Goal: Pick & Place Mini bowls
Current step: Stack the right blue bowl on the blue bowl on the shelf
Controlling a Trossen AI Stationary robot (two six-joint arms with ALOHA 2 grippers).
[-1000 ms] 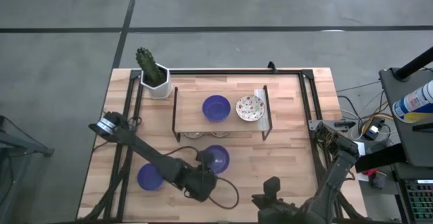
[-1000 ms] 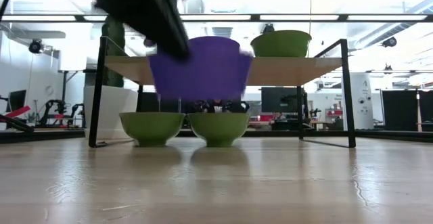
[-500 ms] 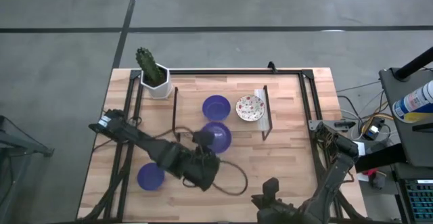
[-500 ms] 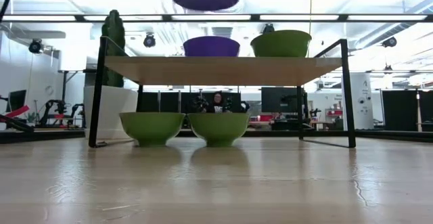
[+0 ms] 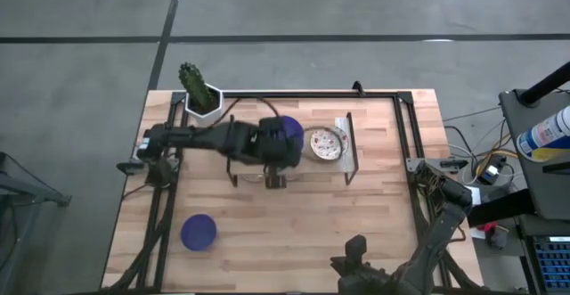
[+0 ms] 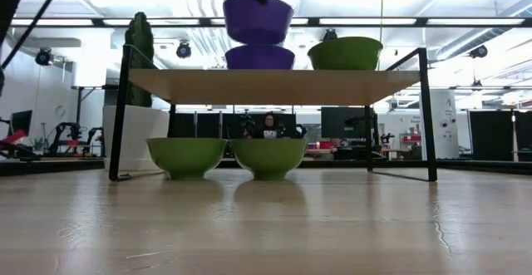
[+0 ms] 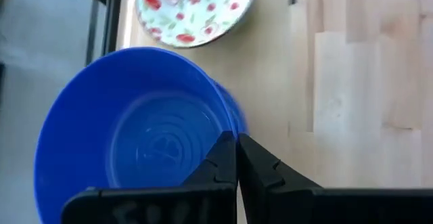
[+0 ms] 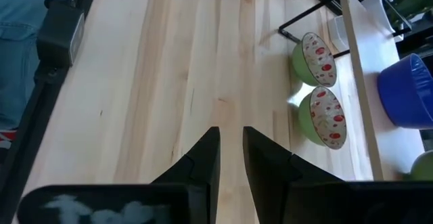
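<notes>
My left gripper (image 5: 278, 143) is shut on a deep blue mini bowl (image 5: 290, 132) and holds it over the wooden top of the shelf (image 6: 166, 85). A second blue bowl (image 6: 259, 57) sits on that top right beneath it. The floral bowl (image 5: 328, 142), green outside (image 6: 345, 52), stands on the shelf top to its right. A third blue bowl (image 5: 198, 232) rests on the table near the left near corner. Two floral bowls (image 6: 186, 157) (image 6: 268, 157) stand on the table under the shelf. My right gripper (image 5: 356, 241) waits at the near edge, open by a narrow gap (image 8: 231, 149). My left gripper (image 7: 236, 143) holds the blue bowl by its rim (image 7: 229, 124), one finger inside (image 7: 220, 162) and one outside. The fingers come from above, slanting from the table's left. The bowl is tilted slightly, just over the shelf's blue bowl (image 7: 238, 112); whether they touch I cannot tell.
A cactus in a white hexagonal pot (image 5: 202, 99) stands at the far left corner beside the shelf. A black frame (image 5: 405, 143) runs along the table's sides. Bare wood (image 5: 294, 224) lies between the shelf and the near edge. A person (image 6: 268, 125) sits far behind the table.
My left gripper carried the blue bowl from low over the table's near middle up and toward the far edge, above the shelf. The bowl now hangs just over the blue bowl on the shelf top. The gripper stayed shut on the bowl.
</notes>
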